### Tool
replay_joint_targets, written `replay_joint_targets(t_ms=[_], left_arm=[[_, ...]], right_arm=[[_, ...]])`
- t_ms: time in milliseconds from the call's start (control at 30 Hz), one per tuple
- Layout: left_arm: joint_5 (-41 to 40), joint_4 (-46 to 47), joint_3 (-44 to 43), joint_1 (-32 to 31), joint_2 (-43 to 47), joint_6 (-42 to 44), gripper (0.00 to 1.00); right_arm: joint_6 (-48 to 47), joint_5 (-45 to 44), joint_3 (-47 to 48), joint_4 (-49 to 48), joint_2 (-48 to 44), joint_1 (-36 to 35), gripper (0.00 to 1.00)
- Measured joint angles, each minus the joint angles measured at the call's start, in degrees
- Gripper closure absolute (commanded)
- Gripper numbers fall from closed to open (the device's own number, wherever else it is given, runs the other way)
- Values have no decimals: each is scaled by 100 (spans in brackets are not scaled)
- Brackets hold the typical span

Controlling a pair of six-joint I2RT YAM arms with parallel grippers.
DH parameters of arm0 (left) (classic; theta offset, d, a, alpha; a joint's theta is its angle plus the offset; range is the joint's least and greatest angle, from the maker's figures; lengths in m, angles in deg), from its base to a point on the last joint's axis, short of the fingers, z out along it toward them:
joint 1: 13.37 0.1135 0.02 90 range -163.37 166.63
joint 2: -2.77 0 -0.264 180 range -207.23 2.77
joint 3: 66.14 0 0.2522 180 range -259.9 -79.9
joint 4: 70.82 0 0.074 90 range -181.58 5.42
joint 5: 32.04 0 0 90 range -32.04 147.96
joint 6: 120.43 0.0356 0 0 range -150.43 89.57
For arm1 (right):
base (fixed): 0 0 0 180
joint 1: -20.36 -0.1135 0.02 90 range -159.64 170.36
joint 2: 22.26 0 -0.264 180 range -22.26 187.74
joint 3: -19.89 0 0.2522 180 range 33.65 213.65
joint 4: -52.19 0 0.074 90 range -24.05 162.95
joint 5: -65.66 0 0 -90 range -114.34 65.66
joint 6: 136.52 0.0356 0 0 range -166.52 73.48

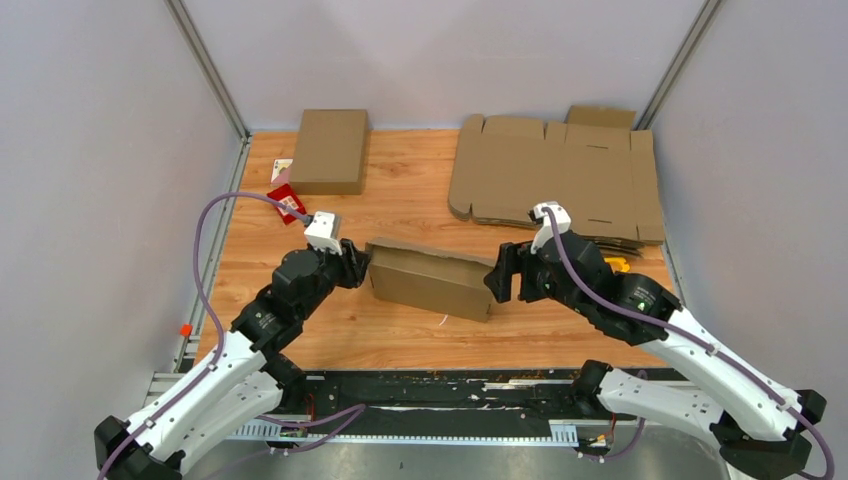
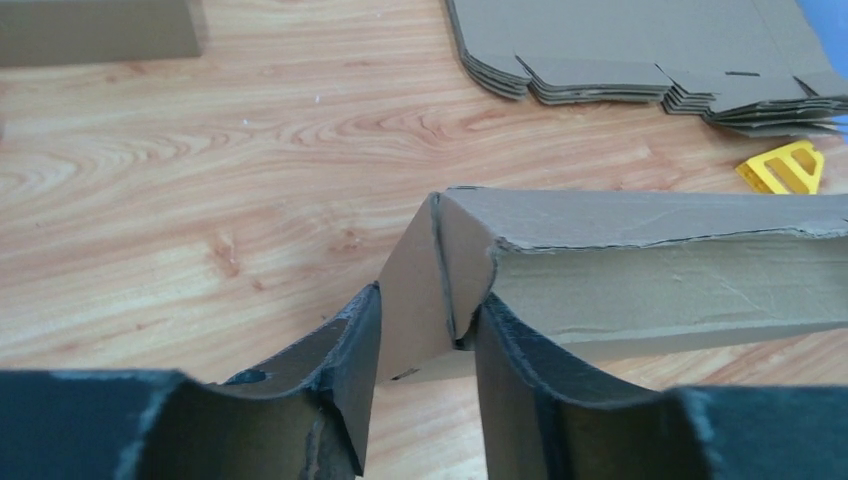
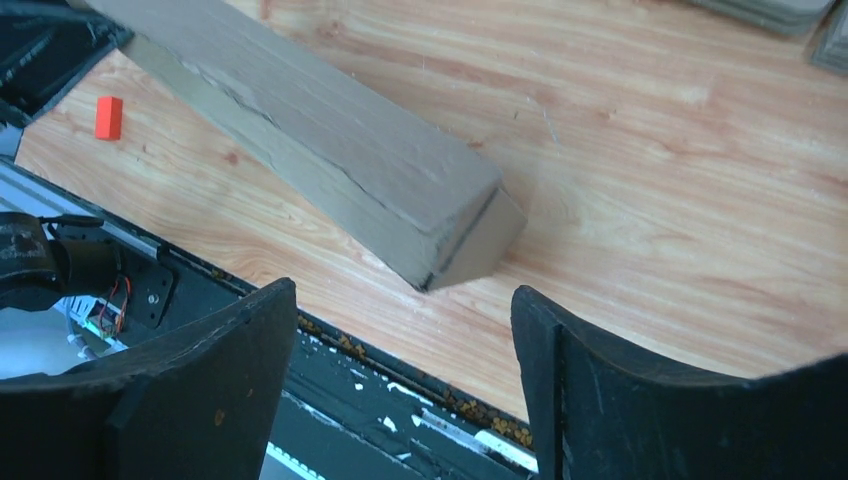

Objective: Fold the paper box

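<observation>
The paper box (image 1: 430, 281) lies folded into a long, low brown carton across the middle of the wooden table. My left gripper (image 1: 356, 262) is at its left end. In the left wrist view the box's end corner (image 2: 440, 270) shows between the parted fingers of the left gripper (image 2: 428, 306), close against the right fingertip (image 2: 492, 325). My right gripper (image 1: 500, 276) is at the box's right end. In the right wrist view the right gripper (image 3: 405, 290) stands wide open with nothing between its fingers, and the box (image 3: 330, 140) ends just beyond the tips.
A thick stack of flat brown blanks (image 1: 560, 180) lies at the back right. A closed brown box (image 1: 330, 150) sits at the back left, with a red item (image 1: 288, 201) beside it. A yellow piece (image 1: 618, 265) lies right of the right wrist. The black rail (image 1: 430, 386) runs along the near edge.
</observation>
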Motion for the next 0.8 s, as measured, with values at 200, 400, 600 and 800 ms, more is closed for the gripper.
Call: replay_joint_targets(t_ms=[200, 400, 600, 800], left_arm=[[15, -610, -208, 0, 192, -245, 35], [11, -1279, -1248, 0, -87, -372, 33], [-26, -1263, -1969, 0, -645, -337, 39], [-105, -1250, -2028, 0, -1268, -260, 67]], right_arm=[[-229, -203, 284, -348, 369, 0, 39], [-352, -415, 295, -634, 568, 0, 40], [-369, -772, 295, -828, 745, 0, 44], [-328, -1003, 229, -960, 782, 0, 59]])
